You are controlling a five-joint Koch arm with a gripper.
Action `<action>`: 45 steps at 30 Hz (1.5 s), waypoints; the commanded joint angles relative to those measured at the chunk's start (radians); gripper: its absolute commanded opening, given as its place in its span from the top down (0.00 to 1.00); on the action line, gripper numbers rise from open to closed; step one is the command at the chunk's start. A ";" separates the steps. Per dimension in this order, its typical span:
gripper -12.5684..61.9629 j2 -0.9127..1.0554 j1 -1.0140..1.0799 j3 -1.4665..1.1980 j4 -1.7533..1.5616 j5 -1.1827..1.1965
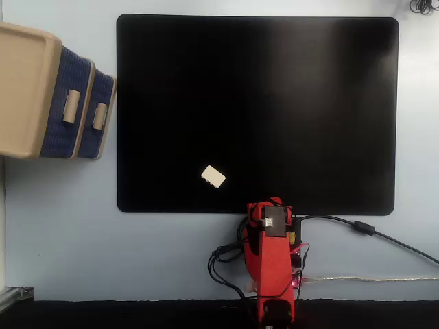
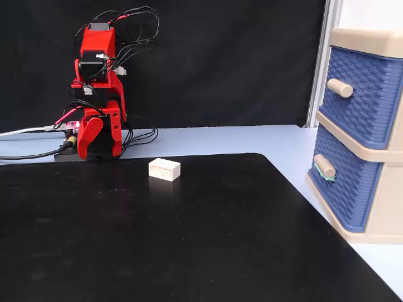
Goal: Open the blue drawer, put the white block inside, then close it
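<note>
Jaws folded down on the red arm point(image 2: 97, 94), holding nothing; whether parted or closed, cannot tell. White block point(image 2: 164, 169) lies on the black mat point(image 2: 157, 239) just in front of the arm, untouched. Blue drawer point(image 2: 343, 182), lower one in the beige cabinet point(image 2: 378, 41), sits closed, well away from the arm.

The white block point(image 1: 213, 176) lies flat on black, well apart from the shut blue drawer point(image 2: 345, 184).
</note>
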State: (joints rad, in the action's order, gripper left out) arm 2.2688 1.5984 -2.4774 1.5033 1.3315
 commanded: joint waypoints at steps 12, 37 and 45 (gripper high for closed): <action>0.38 0.081 0.018 0.054 0.184 -0.043; 0.38 -0.673 -0.861 0.601 -1.542 1.589; 0.40 -1.109 -0.930 0.603 -2.304 1.617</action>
State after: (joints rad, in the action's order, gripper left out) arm 1.1812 0.6688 -1.9098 -0.5614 2.9054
